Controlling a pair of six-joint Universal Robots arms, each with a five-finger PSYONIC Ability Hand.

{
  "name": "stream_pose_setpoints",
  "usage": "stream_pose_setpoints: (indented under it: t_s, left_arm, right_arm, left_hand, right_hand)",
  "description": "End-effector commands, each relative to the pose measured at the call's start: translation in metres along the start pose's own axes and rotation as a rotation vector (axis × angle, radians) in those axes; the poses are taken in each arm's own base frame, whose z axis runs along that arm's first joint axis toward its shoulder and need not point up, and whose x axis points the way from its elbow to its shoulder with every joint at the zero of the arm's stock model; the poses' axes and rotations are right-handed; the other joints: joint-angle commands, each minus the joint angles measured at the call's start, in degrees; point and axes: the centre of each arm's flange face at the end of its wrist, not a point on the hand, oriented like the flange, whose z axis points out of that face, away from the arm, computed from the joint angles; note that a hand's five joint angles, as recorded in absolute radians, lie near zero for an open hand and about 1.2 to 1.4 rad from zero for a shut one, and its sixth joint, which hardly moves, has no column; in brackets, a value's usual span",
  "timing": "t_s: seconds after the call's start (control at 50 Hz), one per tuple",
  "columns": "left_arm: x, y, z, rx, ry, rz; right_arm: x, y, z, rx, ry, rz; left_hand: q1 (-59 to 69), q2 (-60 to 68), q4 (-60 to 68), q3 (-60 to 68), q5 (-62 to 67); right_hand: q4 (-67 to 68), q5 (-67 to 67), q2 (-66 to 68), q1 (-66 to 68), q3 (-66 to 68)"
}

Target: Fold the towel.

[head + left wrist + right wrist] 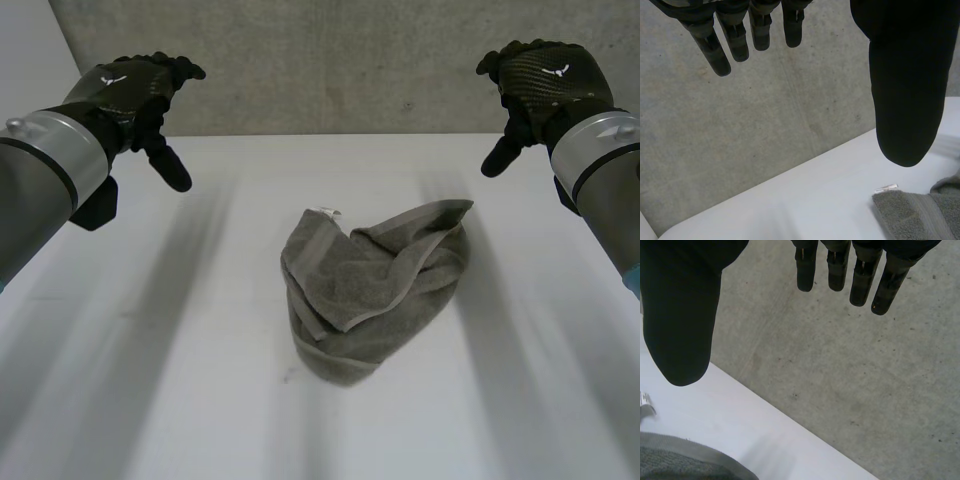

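Note:
A grey towel (375, 285) lies crumpled in a heap at the middle of the white table (180, 400), a small white label at its far corner. My left hand (135, 95) hovers high above the table's far left, open, fingers (720, 50) straight and thumb spread, holding nothing. My right hand (540, 85) mirrors it at the far right, open and empty, fingers (880, 290) straight. Both hands are well clear of the towel. A corner of the towel (920, 215) with its label lies beyond the left thumb; a towel edge (680, 460) lies below the right thumb.
A grey concrete wall (340, 60) rises just behind the table's far edge. Bare table surface stretches on both sides of the towel and in front of it.

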Motion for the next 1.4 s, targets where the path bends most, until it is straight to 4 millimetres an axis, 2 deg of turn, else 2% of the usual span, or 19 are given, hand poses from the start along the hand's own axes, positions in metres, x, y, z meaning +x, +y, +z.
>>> stream_pose_setpoints:
  t_s: [0.02, 0.14, 0.24, 0.3, 0.4, 0.58, 0.62, 0.64, 0.66, 0.68, 0.7, 0.72, 0.76, 0.9, 1.0, 1.06, 1.2, 1.32, 1.4]
  left_arm:
    - [0.013, 0.006, -0.003, -0.017, 0.039, -0.002]
    - [0.039, 0.023, -0.002, -0.060, 0.115, 0.003]
    - [0.082, 0.063, 0.008, -0.157, 0.223, 0.016]
    - [0.093, 0.075, 0.011, -0.178, 0.250, 0.017]
    - [0.140, 0.118, 0.019, -0.253, 0.347, 0.017]
    - [0.170, 0.158, 0.026, -0.308, 0.401, 0.018]
    - [0.173, 0.168, 0.032, -0.314, 0.397, 0.025]
    - [0.173, 0.168, 0.032, -0.314, 0.397, 0.025]
    - [0.174, 0.169, 0.034, -0.311, 0.386, 0.028]
    - [0.174, 0.169, 0.034, -0.311, 0.386, 0.028]
    - [0.172, 0.168, 0.036, -0.304, 0.370, 0.029]
    - [0.170, 0.165, 0.037, -0.295, 0.344, 0.030]
    - [0.166, 0.161, 0.040, -0.275, 0.317, 0.030]
    - [0.151, 0.119, 0.036, -0.175, 0.235, 0.024]
    - [0.132, 0.082, 0.012, -0.130, 0.218, 0.026]
    - [0.128, 0.077, 0.005, -0.124, 0.215, 0.047]
    - [0.116, 0.073, -0.028, -0.144, 0.224, 0.173]
    - [0.111, 0.073, -0.052, -0.160, 0.235, 0.193]
    - [0.108, 0.073, -0.060, -0.166, 0.235, 0.197]
  right_arm:
    - [-0.003, 0.017, 0.000, -0.097, -0.066, -0.170]
    - [0.007, 0.033, 0.001, -0.166, -0.058, -0.214]
    - [0.023, 0.062, 0.003, -0.222, -0.016, -0.172]
    - [0.027, 0.068, 0.004, -0.220, 0.001, -0.158]
    - [0.033, 0.095, 0.000, -0.259, 0.022, -0.148]
    - [0.032, 0.119, -0.008, -0.287, 0.015, -0.150]
    - [0.031, 0.123, -0.009, -0.286, 0.009, -0.150]
    - [0.031, 0.123, -0.009, -0.286, 0.009, -0.150]
    - [0.029, 0.126, -0.009, -0.293, 0.003, -0.150]
    - [0.029, 0.126, -0.009, -0.293, 0.003, -0.150]
    - [0.028, 0.128, -0.009, -0.297, -0.002, -0.149]
    - [0.026, 0.128, -0.009, -0.298, -0.005, -0.149]
    - [0.026, 0.128, -0.008, -0.298, -0.006, -0.149]
    - [0.025, 0.125, -0.002, -0.278, -0.016, -0.153]
    - [0.016, 0.117, 0.012, -0.209, -0.139, -0.138]
    - [0.010, 0.114, 0.016, -0.177, -0.200, -0.132]
    - [-0.051, 0.110, 0.023, -0.089, -0.618, -0.071]
    - [-0.094, 0.119, 0.029, -0.061, -0.749, -0.071]
    - [-0.108, 0.127, 0.032, -0.052, -0.782, -0.073]
  left_hand:
    - [3.1, 3.3, 3.2, 3.2, 1.5]
    - [3.9, 4.1, 4.0, 4.1, 2.4]
    - [2.3, 2.4, 2.4, 2.4, 0.7]
    - [1.6, 1.8, 1.7, 1.7, 0.0]
    - [1.8, 1.9, 1.8, 1.9, 0.2]
    - [5.6, 5.8, 5.7, 5.7, 4.1]
    - [18.0, 18.2, 18.1, 18.1, 16.4]
    - [18.1, 18.2, 18.2, 18.2, 16.5]
    - [33.1, 33.2, 33.1, 33.2, 31.5]
    - [33.2, 33.4, 33.3, 33.3, 31.7]
    - [53.2, 53.4, 53.3, 53.3, 51.7]
    - [62.9, 63.0, 63.0, 63.0, 61.3]
    - [70.0, 70.1, 70.0, 70.1, 68.4]
    - [70.0, 70.2, 70.1, 70.1, 68.5]
    - [70.0, 70.2, 70.1, 70.1, 68.5]
    - [70.0, 70.2, 70.1, 70.1, 68.5]
    - [70.0, 70.2, 70.1, 70.1, 68.5]
    - [70.0, 70.2, 70.1, 70.1, 68.5]
    - [70.0, 70.2, 70.1, 70.1, 68.5]
  right_hand:
    - [-3.2, -3.0, -2.9, -1.7, -2.0]
    - [-3.2, -3.0, -2.9, -1.7, -2.0]
    - [-3.2, -3.0, -2.9, -1.7, -2.0]
    - [-3.2, -3.0, -2.9, -1.7, -2.0]
    - [-3.2, -3.0, -2.9, -1.7, -2.0]
    - [-3.2, -3.0, -2.9, -1.7, -2.0]
    - [-3.2, -3.0, -2.9, -1.7, -2.0]
    - [-3.2, -3.0, -2.9, -1.7, -2.0]
    - [-3.2, -3.0, -2.9, -1.7, -2.0]
    - [-3.2, -3.0, -2.9, -1.7, -2.0]
    - [-3.2, -3.0, -2.9, -1.7, -2.0]
    - [-3.2, -3.0, -2.9, -1.7, -2.0]
    - [-3.2, -3.0, -2.9, -1.7, -2.0]
    - [-3.2, -3.0, -2.9, -1.7, -2.0]
    - [-3.2, -3.0, -2.9, -1.7, -2.0]
    - [-3.2, -3.0, -2.9, -1.7, -2.0]
    - [-3.2, -3.0, -2.9, -1.7, -2.0]
    - [-3.2, -3.0, -2.9, -1.7, -2.0]
    - [-0.9, -0.8, -0.6, 0.5, 0.3]
